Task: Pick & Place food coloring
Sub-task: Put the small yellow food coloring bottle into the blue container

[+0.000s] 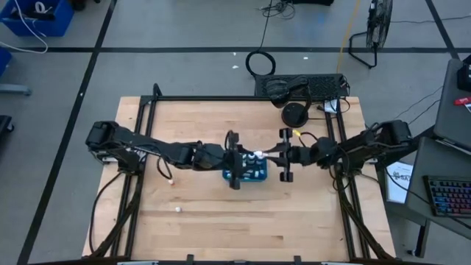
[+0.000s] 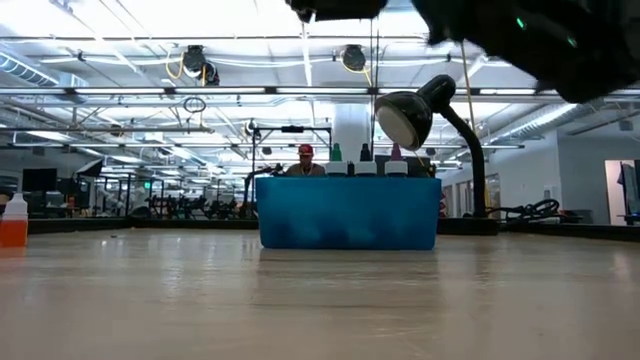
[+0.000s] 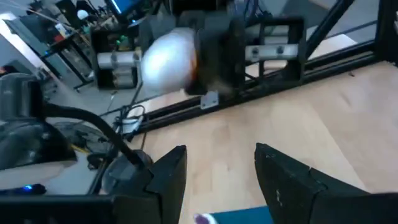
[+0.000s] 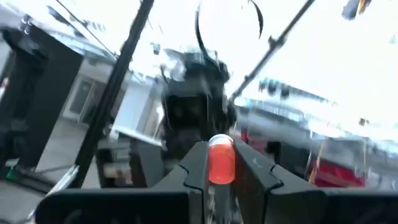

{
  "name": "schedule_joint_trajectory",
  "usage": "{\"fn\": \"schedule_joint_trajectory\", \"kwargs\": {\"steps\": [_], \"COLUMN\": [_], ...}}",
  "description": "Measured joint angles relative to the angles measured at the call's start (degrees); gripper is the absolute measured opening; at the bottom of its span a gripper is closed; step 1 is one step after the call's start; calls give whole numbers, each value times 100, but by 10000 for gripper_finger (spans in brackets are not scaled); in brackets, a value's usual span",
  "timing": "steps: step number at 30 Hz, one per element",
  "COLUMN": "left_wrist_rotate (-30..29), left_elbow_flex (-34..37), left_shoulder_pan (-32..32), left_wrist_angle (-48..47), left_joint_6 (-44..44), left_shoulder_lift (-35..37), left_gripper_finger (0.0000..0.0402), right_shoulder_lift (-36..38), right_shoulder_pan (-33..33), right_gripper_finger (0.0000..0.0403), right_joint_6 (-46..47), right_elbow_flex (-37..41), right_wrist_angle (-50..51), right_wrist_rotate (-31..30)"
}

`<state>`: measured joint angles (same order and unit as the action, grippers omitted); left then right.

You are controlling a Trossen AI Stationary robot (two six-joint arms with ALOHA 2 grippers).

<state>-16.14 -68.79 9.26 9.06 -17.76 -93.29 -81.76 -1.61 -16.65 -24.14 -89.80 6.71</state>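
Both grippers hovering over teal box (image 1: 246,175) mid-table.
Left gripper (image 3: 214,180) jaws gaping, empty; right gripper (image 4: 221,163) pinching a red bottle (image 4: 221,160); desk lamp (image 2: 425,110) standing far-right, orange bottle (image 2: 13,222) sitting left.

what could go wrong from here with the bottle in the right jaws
1. The right gripper pinches a small red bottle with a white cap only by its sides; swinging fast could let it slip.
2. Both grippers crowd the teal rectangular box; the left gripper, jaws apart well above it, could collide with the right one.
3. Several capped bottles already stand in the box; lowering the red one could knock them.
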Motion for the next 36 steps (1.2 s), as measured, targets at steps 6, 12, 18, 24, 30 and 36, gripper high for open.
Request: {"fn": "schedule_joint_trajectory", "kwargs": {"steps": [6,12,18,24,30,36], "left_wrist_rotate": [323,682,442,444,835,1053], "left_elbow_flex": [19,17,14,17,17,13], "left_shoulder_pan": [-95,-113,-87,-103,-104,-131], "left_wrist_angle": [719,910,636,632,920,1015], "left_joint_6": [-330,-616,-487,-463,-412,-245], "left_shoulder_lift": [166,464,557,511,511,336], "left_gripper_finger": [189,195,185,176,164,157], "right_shoulder_lift": [15,0,0,0,0,0], "right_shoulder_pan": [0,4,4,4,2,2], "right_gripper_finger": [39,39,39,38,38,38], "right_joint_6": [-287,-399,-376,-360,-356,-355], "right_elbow_flex": [-400,-448,-440,-438,-438,-435], "right_wrist_angle": [-16,-2,-7,1,18,44], "right_wrist_rotate": [563,541,541,541,541,541]}}
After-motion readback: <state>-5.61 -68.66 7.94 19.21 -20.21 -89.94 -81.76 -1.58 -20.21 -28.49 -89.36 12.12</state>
